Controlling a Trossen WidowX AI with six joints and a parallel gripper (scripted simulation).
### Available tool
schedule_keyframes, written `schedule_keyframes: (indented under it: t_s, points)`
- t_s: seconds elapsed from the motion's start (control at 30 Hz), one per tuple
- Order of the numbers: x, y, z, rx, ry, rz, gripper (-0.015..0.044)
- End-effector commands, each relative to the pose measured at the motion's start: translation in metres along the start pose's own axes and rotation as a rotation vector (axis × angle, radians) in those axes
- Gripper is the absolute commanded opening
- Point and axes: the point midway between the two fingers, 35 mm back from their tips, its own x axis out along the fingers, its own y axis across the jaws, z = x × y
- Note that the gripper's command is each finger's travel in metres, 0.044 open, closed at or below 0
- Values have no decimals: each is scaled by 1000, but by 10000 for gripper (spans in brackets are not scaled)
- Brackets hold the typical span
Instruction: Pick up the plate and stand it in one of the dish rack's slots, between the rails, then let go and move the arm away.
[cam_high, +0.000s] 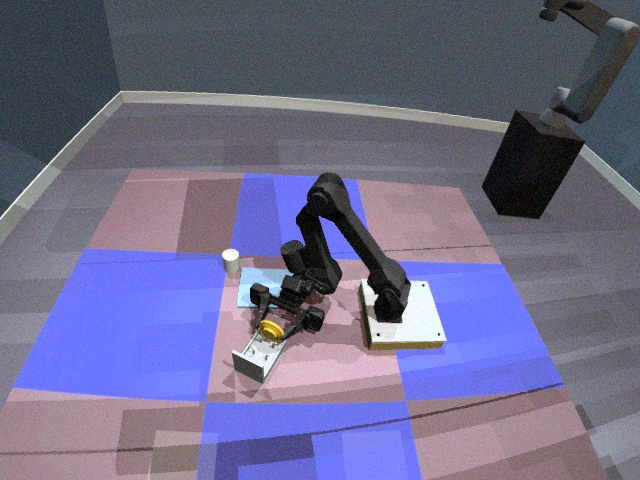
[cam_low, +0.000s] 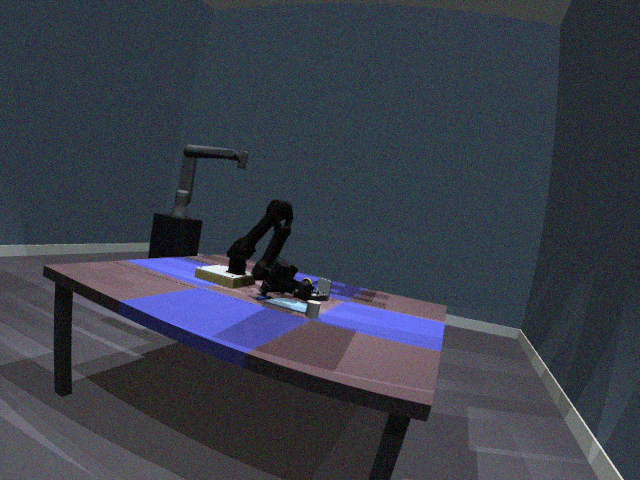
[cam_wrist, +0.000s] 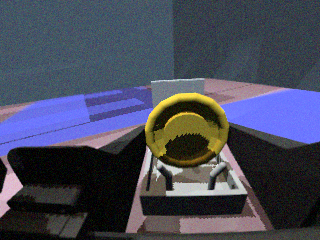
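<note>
Now hand (cam_wrist: 186, 131) grips yellow plate (cam_wrist: 186, 129) upright; over dish rack (cam_wrist: 193, 192).

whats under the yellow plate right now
The dish rack: two of its bent rails rise just beneath the plate, held upright by the claw. The plate hides whether its lower rim sits in a slot.

The walls (cam_low: 361, 129) are dark blue-grey. The floor (cam_low: 491, 428) has grey planks with a pale baseboard (cam_low: 558, 392). The table (cam_low: 361, 361) is checkered pink and blue.
</note>
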Motion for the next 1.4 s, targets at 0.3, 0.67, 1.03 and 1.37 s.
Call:
schedule_keyframes:
  t_s: [0.3, 0.67, 1.03, 1.37]
  points:
    - [0, 0, 0, 0, 0, 0, 400]
    - [0, -5, 24, 0, -3, -2, 400]
    - [-1, -11, 115, 0, -16, -6, 400]
    - [1, -41, 118, 86, 1, -101, 400]
